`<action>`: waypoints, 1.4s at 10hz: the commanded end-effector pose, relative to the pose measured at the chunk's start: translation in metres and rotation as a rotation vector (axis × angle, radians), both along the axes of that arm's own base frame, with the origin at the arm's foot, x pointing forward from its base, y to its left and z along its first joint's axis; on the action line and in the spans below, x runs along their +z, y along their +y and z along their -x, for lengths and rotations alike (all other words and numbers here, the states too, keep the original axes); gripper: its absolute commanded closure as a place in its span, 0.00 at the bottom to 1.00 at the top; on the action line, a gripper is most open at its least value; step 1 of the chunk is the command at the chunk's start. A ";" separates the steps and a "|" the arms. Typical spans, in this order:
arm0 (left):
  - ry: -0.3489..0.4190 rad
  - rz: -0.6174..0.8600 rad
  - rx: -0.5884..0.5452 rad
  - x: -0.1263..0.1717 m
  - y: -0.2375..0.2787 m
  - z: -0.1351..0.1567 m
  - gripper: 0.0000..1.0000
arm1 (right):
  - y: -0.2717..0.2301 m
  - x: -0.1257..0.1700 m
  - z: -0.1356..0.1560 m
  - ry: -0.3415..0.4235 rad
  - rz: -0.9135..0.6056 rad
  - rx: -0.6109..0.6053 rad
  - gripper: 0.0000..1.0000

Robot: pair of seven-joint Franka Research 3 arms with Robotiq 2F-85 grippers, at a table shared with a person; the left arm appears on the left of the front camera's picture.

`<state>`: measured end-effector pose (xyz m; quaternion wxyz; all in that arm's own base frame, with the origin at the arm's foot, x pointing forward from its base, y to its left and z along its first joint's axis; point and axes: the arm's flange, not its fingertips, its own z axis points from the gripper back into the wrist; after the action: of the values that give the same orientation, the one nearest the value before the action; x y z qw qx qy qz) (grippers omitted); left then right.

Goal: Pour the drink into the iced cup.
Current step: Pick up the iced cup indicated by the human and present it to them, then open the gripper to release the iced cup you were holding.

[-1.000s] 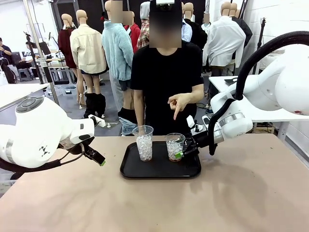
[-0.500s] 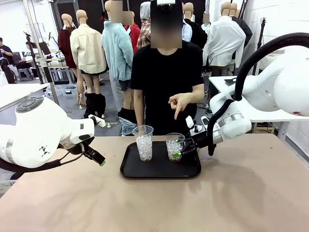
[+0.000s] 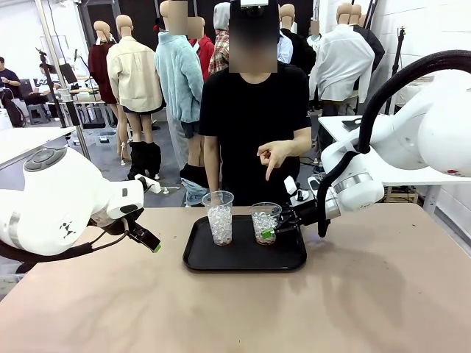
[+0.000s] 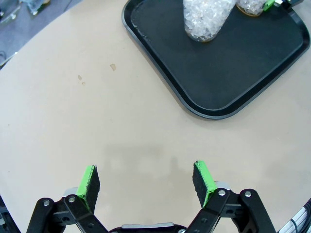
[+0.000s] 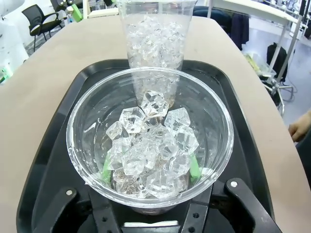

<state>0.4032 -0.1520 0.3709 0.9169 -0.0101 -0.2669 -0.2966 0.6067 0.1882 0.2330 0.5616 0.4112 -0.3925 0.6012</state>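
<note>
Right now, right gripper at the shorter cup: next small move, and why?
Probably lift the shorter cup straight up off the tray. The right gripper looks shut on it, it stands upright holding ice and a little reddish drink, and the taller iced cup stands close beside it, so going sideways first could bump that.

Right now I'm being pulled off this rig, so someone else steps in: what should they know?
Right gripper: shut on the drink cup, upright on the tray.
Left gripper: open, empty, above the table left of the tray.
Iced cup: on the tray beside the drink cup, ice only.
Person's hand points down at the cups.
Done: grasp.
Left: lift, pour the drink into the iced cup.
</note>
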 end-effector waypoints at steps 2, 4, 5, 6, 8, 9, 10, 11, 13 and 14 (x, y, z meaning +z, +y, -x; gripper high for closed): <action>-0.001 0.002 0.002 0.000 0.001 0.000 0.00 | 0.000 0.002 -0.003 0.012 -0.034 -0.005 0.38; -0.001 0.002 0.002 0.000 0.001 0.000 0.00 | 0.000 0.018 0.003 -0.015 -0.020 -0.016 0.38; -0.001 0.002 0.002 0.000 0.001 0.000 0.00 | 0.001 0.029 0.009 -0.048 0.000 -0.028 0.38; -0.001 0.002 0.002 0.000 0.001 0.000 0.00 | -0.001 0.041 0.014 -0.077 0.001 -0.042 0.38; -0.001 0.002 0.002 0.000 0.001 0.000 0.00 | -0.004 0.059 0.019 -0.106 0.017 -0.050 0.38; -0.001 0.002 0.002 0.000 0.001 0.000 0.00 | -0.003 0.061 0.018 -0.106 0.019 -0.048 0.38; -0.001 0.002 0.002 0.000 0.001 0.000 0.00 | -0.002 0.060 0.016 -0.097 0.021 -0.045 0.38; -0.001 0.002 0.002 0.000 0.001 0.000 0.00 | -0.001 0.058 0.016 -0.065 0.018 -0.033 0.38; -0.001 0.002 0.002 0.000 0.001 0.000 0.00 | -0.006 0.066 0.012 -0.094 0.028 -0.020 0.38; -0.001 0.002 0.002 0.000 0.001 0.000 0.00 | -0.006 0.066 0.012 -0.094 0.028 -0.020 0.38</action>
<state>0.4032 -0.1520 0.3709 0.9169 -0.0101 -0.2669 -0.2966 0.5936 0.1813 0.2948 0.5568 0.3723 -0.4111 0.6184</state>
